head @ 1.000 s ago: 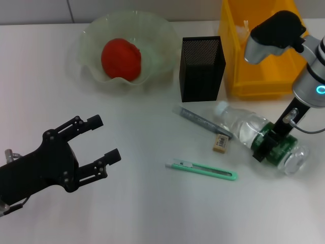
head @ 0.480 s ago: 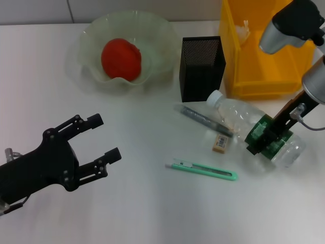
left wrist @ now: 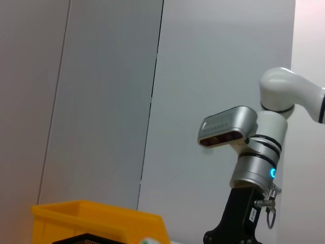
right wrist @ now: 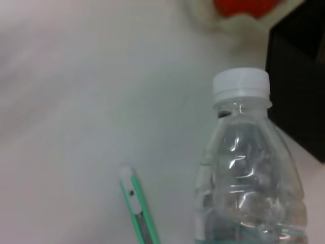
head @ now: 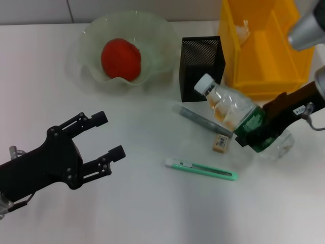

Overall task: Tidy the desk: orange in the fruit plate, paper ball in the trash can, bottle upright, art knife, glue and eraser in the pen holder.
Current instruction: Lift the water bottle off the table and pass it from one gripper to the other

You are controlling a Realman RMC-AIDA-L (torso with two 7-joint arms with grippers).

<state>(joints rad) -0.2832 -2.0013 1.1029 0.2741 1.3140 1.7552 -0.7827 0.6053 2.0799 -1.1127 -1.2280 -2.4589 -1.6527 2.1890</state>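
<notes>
The bottle (head: pixel 237 116) is in my right hand (head: pixel 259 133), clamped around its green-labelled lower half; it leans at a slant, white cap up and toward the pen holder (head: pixel 202 61), its clear base low over the counter (head: pixel 152 203), though I cannot tell whether the base touches. In my right wrist view the bottle (right wrist: pixel 249 173) fills the near side, cap uppermost, with the tip of the art knife (right wrist: pixel 137 208) on the counter beside it. Under the tilted bottle the grey glue stick (head: pixel 203 120) lies flat on the counter, running at an angle from near the pen holder toward the eraser (head: pixel 220 143), which sits just beside the bottle's label. The green art knife (head: pixel 201 170) lies flat, a little nearer to me than the eraser and apart from it. The black mesh pen holder stands upright just beyond the bottle's cap, with the yellow trash can (head: pixel 264 48) beside it on my right; something pale and crumpled shows inside the can, but I cannot make out what. The orange (head: pixel 121 59) rests in the wavy glass fruit plate (head: pixel 91 46), well to my left of the pen holder. My left hand (head: pixel 101 140) hangs over the near left of the counter, fingers spread wide apart, gripping nothing.
</notes>
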